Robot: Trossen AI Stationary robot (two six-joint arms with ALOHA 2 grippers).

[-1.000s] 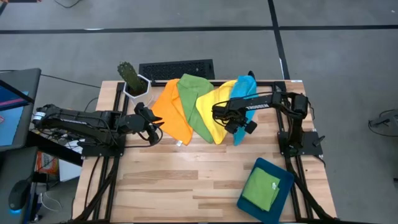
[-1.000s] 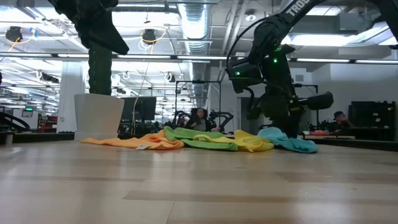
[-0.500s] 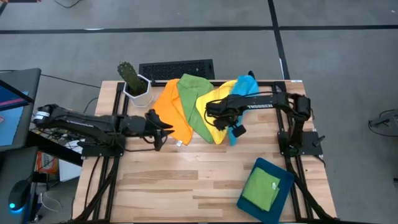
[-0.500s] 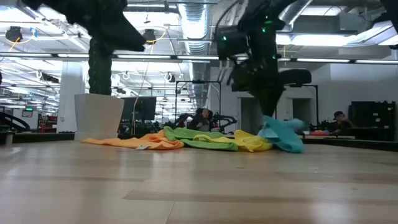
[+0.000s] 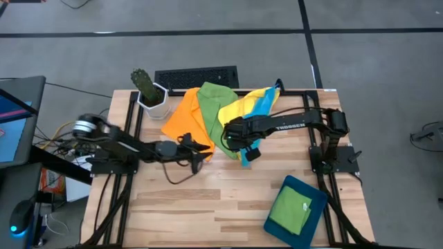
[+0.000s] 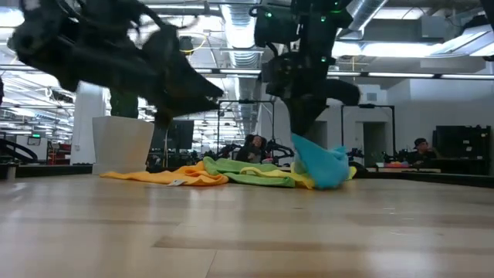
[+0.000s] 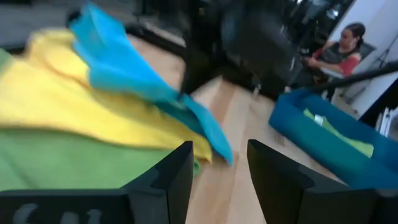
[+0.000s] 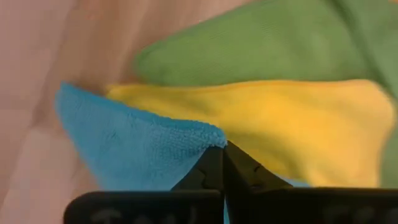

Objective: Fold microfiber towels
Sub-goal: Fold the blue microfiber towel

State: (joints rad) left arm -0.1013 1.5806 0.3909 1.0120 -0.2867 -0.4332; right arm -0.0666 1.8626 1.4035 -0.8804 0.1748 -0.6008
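While right pincer (image 8: 219, 163) pinches blue towel (image 8: 134, 146) edge (lifted), left pincer (image 7: 219, 163) gapes empty near orange towel (image 5: 181, 119).

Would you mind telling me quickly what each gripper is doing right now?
Left gripper: open, empty, near the orange towel.
Right gripper: shut on the blue towel.

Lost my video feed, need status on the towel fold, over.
Right gripper shut on blue towel, dragging it over yellow towel. Left gripper empty, fingers apart, by orange towel. Nothing blocking, over.
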